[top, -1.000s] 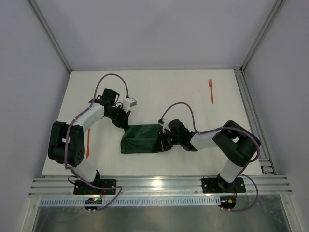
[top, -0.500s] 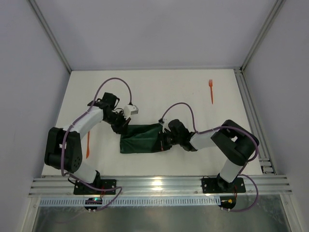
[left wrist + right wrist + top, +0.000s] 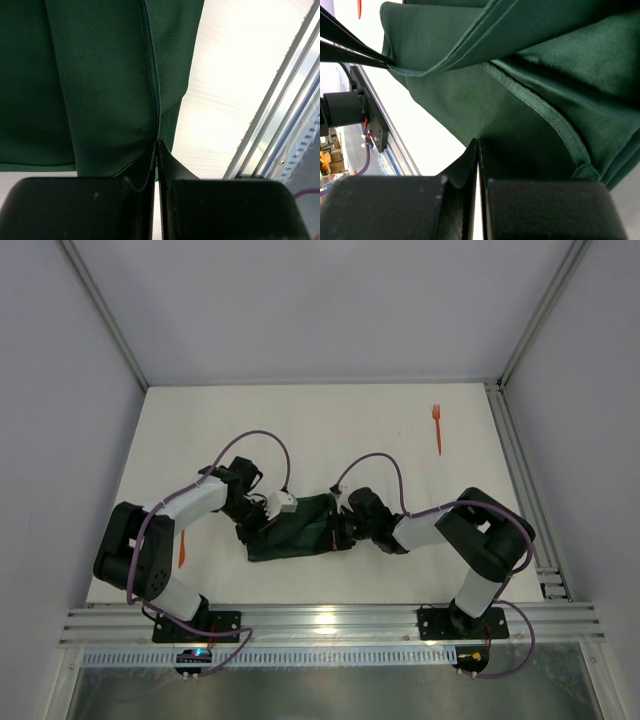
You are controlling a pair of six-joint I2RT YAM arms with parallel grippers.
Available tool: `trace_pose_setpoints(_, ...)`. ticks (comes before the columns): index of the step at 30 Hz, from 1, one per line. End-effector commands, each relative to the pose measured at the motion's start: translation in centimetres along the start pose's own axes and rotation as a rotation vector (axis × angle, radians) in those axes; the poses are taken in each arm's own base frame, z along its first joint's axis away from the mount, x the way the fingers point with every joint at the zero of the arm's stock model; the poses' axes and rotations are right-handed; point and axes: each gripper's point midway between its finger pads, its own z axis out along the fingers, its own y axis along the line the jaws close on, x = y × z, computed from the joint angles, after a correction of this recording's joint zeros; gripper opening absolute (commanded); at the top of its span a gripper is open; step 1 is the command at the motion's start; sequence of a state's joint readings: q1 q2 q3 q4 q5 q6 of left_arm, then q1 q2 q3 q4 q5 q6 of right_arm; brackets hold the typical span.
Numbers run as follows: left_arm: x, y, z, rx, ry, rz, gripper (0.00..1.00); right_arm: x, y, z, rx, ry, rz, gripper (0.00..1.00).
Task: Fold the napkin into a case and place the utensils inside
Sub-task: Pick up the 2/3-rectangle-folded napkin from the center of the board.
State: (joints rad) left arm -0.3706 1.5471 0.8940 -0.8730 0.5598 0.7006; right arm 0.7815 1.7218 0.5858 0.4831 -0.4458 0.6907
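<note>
The napkin [image 3: 297,528] is dark green, plain cloth, doubled over into a rough band that runs left to right on the near middle of the worktop [image 3: 340,430], between my two arms. In the left wrist view the napkin [image 3: 100,75] shows a stitched hem running straight down into my fingertips. In the right wrist view the napkin [image 3: 520,100] lies in several loose layers, with one fold raised off the layer below and a hem crossing on a slant.

My left pincer [image 3: 257,530] has its fingers pressed together on the band's left end; close up, the left pincer [image 3: 157,144] pinches the hem. My right pincer [image 3: 336,532] is clamped on the band's right end, and from its own camera the right pincer [image 3: 478,142] has its fingers together with green cloth at the tips.

The fork [image 3: 437,428] lies well apart at the far right of the worktop, near the side rail [image 3: 515,460]. The other orange utensil [image 3: 182,548] lies at the left, partly hidden by my left arm.

The napkin's near edge sits close to the metal rail [image 3: 330,618] along the front. Bare white worktop stretches beyond the napkin to the far edge, and more lies to its right under my right forearm.

The worktop is matt white and smooth. Plain grey walls [image 3: 320,310] close it in at the back and on both sides.
</note>
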Motion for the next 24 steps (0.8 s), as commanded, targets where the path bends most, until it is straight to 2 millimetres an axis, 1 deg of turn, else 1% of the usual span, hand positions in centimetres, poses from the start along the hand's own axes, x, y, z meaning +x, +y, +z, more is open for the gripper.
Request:
trace_pose_setpoints(1, 0.3, -0.2, 0.3, -0.002, 0.01, 0.034, 0.0, 0.7, -2.3, 0.1, 0.081, -0.006, 0.025, 0.04)
trace_pose_setpoints(5, 0.0, 0.3, 0.2, -0.021, 0.01, 0.037, 0.0, 0.6, -2.2, 0.0, 0.081, -0.008, 0.019, 0.04)
trace_pose_setpoints(8, -1.4, 1.3, -0.7, -0.079, -0.028, 0.035, 0.0, 0.6, -2.1, 0.0, 0.076, -0.005, 0.015, 0.04)
trace_pose_setpoints(9, -1.9, 1.6, -1.1, -0.101, -0.05, 0.003, 0.0, 0.6, -2.0, 0.0, 0.076, -0.003, 0.012, 0.04)
trace_pose_setpoints(10, -2.8, 2.2, -1.7, -0.134, -0.073, -0.004, 0.01, 0.6, -2.0, 0.0, 0.074, -0.002, 0.012, 0.04)
trace_pose_setpoints(11, -3.5, 3.4, -2.4, -0.199, -0.096, -0.007, 0.01, 0.7, -2.0, 0.0, 0.075, 0.0, 0.01, 0.04)
trace_pose_setpoints(12, -3.8, 4.4, -3.0, -0.245, -0.111, -0.032, 0.02, 0.6, -2.0, 0.0, 0.073, 0.0, 0.008, 0.04)
trace_pose_setpoints(13, -4.6, 5.3, -3.8, -0.291, -0.138, -0.072, 0.03, 0.7, -2.0, -0.1, 0.073, 0.0, 0.005, 0.04)
trace_pose_setpoints(15, -5.1, 7.6, -4.9, -0.364, -0.173, -0.126, 0.04, 0.6, -1.9, -0.1, 0.07, 0.001, 0.003, 0.04)
trace_pose_setpoints(16, -5.3, 8.2, -5.2, -0.374, -0.186, -0.159, 0.11, 0.6, -1.8, -0.1, 0.069, 0.002, -0.002, 0.04)
trace_pose_setpoints(17, -6.0, 8.9, -5.9, -0.386, -0.205, -0.168, 0.19, 0.6, -1.8, 0.0, 0.066, 0.004, -0.003, 0.04)
trace_pose_setpoints(18, -5.6, 9.5, -5.7, -0.372, -0.199, -0.204, 0.26, 0.5, -1.7, -0.1, 0.066, 0.004, -0.005, 0.04)
trace_pose_setpoints(19, -5.6, 9.8, -5.8, -0.366, -0.202, -0.228, 0.35, 0.4, -1.7, 0.0, 0.067, 0.002, -0.007, 0.04)
trace_pose_setpoints(20, -5.8, 10.2, -6.1, -0.37, -0.206, -0.24, 0.38, 0.3, -1.6, -0.1, 0.065, 0.0, -0.01, 0.04)
trace_pose_setpoints(22, -5.3, 11.0, -6.2, -0.387, -0.199, -0.275, 0.43, 0.2, -1.6, -0.2, 0.07, -0.001, -0.012, 0.04)
trace_pose_setpoints(24, -4.8, 11.6, -6.0, -0.401, -0.18, -0.3, 0.46, 0.1, -1.6, -0.2, 0.076, 0.002, -0.026, 0.04)
